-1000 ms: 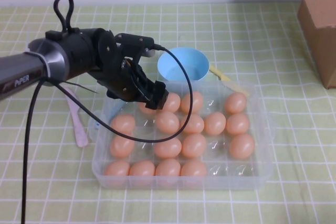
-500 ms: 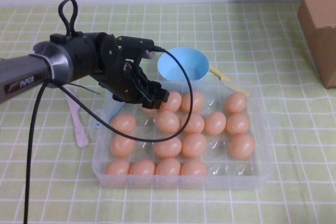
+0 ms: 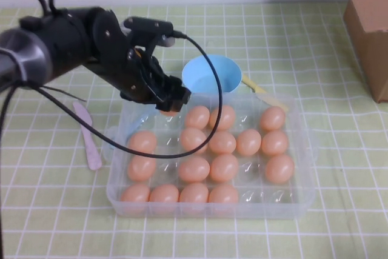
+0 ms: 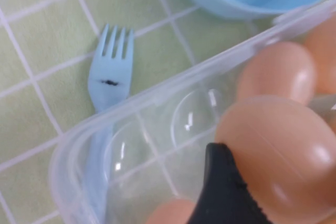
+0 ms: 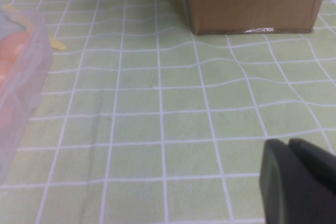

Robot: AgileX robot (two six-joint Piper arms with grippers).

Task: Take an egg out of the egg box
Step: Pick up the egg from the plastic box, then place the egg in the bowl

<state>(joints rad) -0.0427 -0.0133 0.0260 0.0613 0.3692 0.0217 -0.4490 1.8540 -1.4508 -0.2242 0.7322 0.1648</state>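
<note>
The clear egg box point(image 3: 303, 181) sits mid-table, holding several peach-orange eggs. My left gripper point(image 3: 170, 102) hangs over the box's back left corner, shut on an egg point(image 3: 168, 112) held a little above the cups. In the left wrist view, the held egg point(image 4: 278, 153) presses against one black finger point(image 4: 220, 190), over the box's rim point(image 4: 157, 95) and empty cups. My right gripper point(image 5: 287, 148) is out of the high view. In its wrist view it hovers over bare tablecloth with its fingers together and empty, and a corner of the egg box point(image 5: 23, 72) shows.
A round light-blue bowl point(image 3: 211, 74) stands just behind the box. A light-blue fork point(image 4: 109, 80) lies beside the box's back left corner, a pink utensil point(image 3: 88, 134) lies left of it, and a yellow one point(image 3: 264, 94) lies by the box's back right corner. A cardboard box point(image 3: 367, 22) stands at the far right.
My left gripper has risen and drawn back toward the box's back left corner, carrying the egg with it. The arm has swung up and left.
</note>
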